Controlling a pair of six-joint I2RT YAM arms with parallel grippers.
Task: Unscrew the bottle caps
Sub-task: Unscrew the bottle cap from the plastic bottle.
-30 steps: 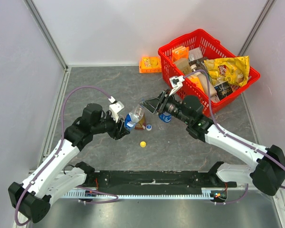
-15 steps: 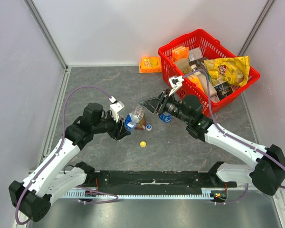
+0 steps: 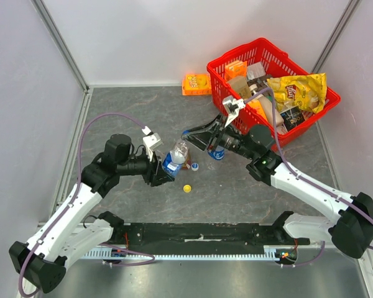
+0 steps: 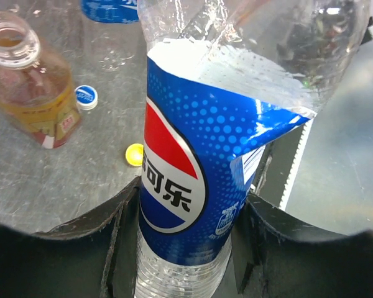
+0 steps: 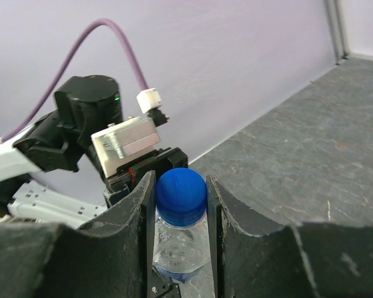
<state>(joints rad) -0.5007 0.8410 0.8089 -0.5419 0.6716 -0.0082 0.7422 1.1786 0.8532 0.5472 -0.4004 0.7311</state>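
The blue cap (image 5: 181, 194) is pinched at the tips of the right gripper (image 5: 179, 181); the left gripper (image 3: 161, 172) is clamped on the bottle (image 4: 193, 186) lower down.
The left fingers grasp the clear, blue-labelled body on both flanks. The bottle's long axis runs tilted, up and away from them, straight in between the right fingers, which press the cap from either side. The right arm is the one on the cap. A twist about that axis looks to be the next move.

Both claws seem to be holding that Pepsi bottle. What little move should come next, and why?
Probably the right gripper should twist the blue cap loose. Its jaws pinch the cap, the left gripper clamps the Pepsi bottle at its label, and this cap is not yet off.
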